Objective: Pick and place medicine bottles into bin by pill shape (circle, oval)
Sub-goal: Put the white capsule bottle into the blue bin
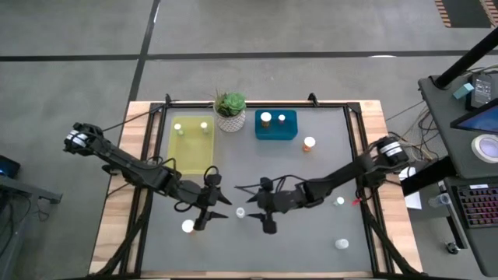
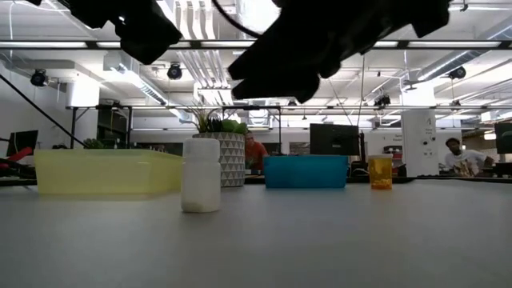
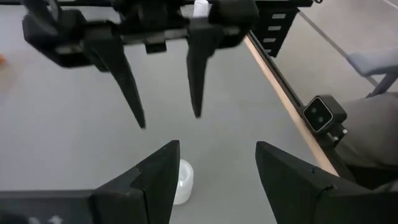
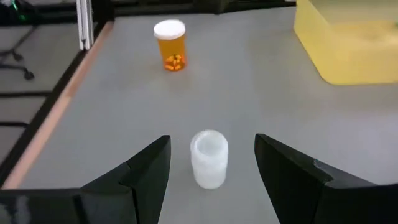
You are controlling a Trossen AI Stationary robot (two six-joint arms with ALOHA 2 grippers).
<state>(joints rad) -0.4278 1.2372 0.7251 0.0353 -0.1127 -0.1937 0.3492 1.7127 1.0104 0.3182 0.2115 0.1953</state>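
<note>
- Left gripper reaching inward, fingers spread, empty, angled down at table.
- Right gripper facing it, spread wide, empty.
- White bottle standing between both grippers, just ahead of right fingertips.

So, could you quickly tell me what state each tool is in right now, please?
Left tool: open, empty, beside a white bottle.
Right tool: open, empty, with the same white bottle between its fingers, ungripped.

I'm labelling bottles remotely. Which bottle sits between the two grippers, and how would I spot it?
On the grey table, look at the middle gap between the left gripper and right gripper. The white bottle stands there upright, all white, unlike the amber bottle near the left gripper.
</note>
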